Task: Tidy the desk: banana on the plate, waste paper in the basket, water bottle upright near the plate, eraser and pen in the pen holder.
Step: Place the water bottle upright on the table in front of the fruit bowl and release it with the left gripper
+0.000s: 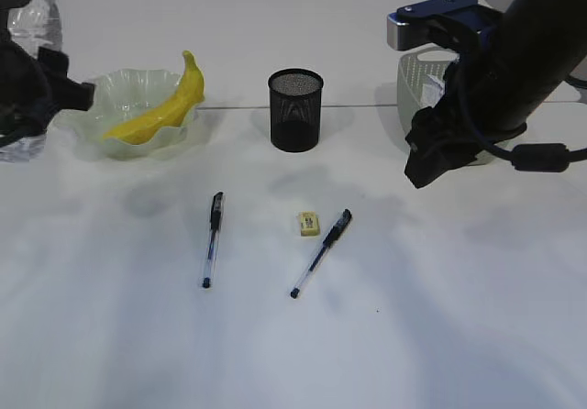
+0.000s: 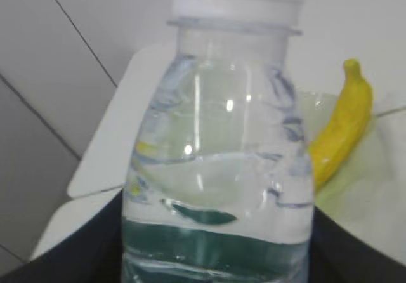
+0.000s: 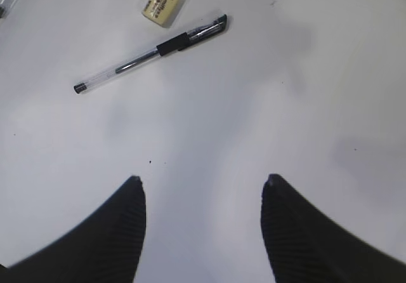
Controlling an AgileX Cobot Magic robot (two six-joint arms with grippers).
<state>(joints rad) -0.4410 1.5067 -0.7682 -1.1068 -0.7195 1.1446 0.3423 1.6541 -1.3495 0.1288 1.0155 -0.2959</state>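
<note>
Clear water bottle (image 2: 219,169) gripped upright in left claw (image 2: 216,257) | right claw (image 3: 203,232) open, pen (image 3: 149,56) well ahead

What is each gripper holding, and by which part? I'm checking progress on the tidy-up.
The left gripper holds the water bottle around its body, upright beside the plate. The right gripper is open over bare table, holding nothing.

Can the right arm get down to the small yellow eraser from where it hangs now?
Probably yes: the right gripper is open and empty, and only a pen lies between it and the small yellow eraser.
</note>
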